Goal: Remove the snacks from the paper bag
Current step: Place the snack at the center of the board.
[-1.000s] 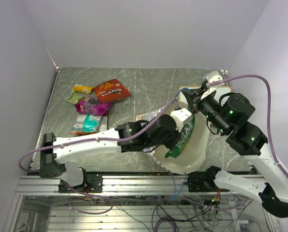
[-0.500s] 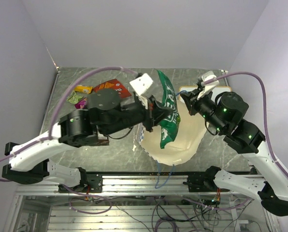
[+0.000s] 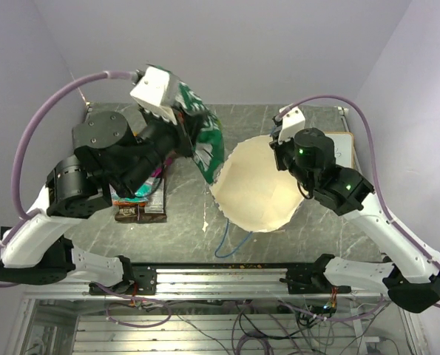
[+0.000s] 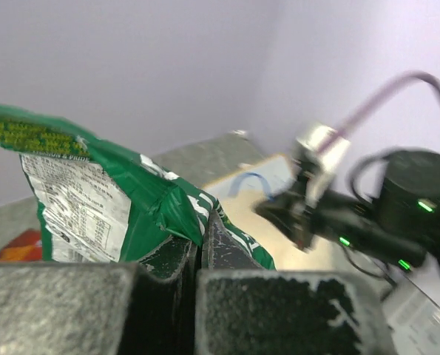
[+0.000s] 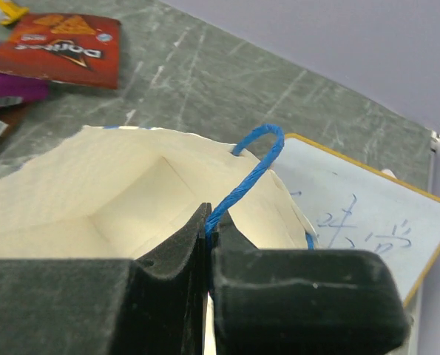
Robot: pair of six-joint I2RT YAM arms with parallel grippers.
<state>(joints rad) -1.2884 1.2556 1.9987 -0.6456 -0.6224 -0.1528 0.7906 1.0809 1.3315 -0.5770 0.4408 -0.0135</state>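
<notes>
My left gripper point(image 3: 184, 124) is shut on a green snack packet point(image 3: 207, 144) and holds it high in the air, left of the bag's mouth. In the left wrist view the packet point(image 4: 109, 196) hangs pinched in the gripper point(image 4: 201, 244). The cream paper bag point(image 3: 256, 185) stands open at centre right, and its inside looks bare. My right gripper point(image 3: 279, 144) is shut on the bag's blue cord handle point(image 5: 253, 170) at the far rim, with the gripper point(image 5: 208, 225) just above the bag point(image 5: 94, 200). Red point(image 5: 64, 48), magenta point(image 5: 12, 89) and yellow point(image 5: 1, 9) packets lie on the table.
A dark brown packet point(image 3: 142, 212) lies under my raised left arm, which hides most of the other packets. A small whiteboard point(image 5: 367, 222) lies at the right behind the bag. The bag's second blue cord point(image 3: 227, 240) trails toward the table's near edge.
My left gripper has lifted the green packet out of the bag and carried it up and to the left. The right gripper stays on the handle, shifted slightly left.
</notes>
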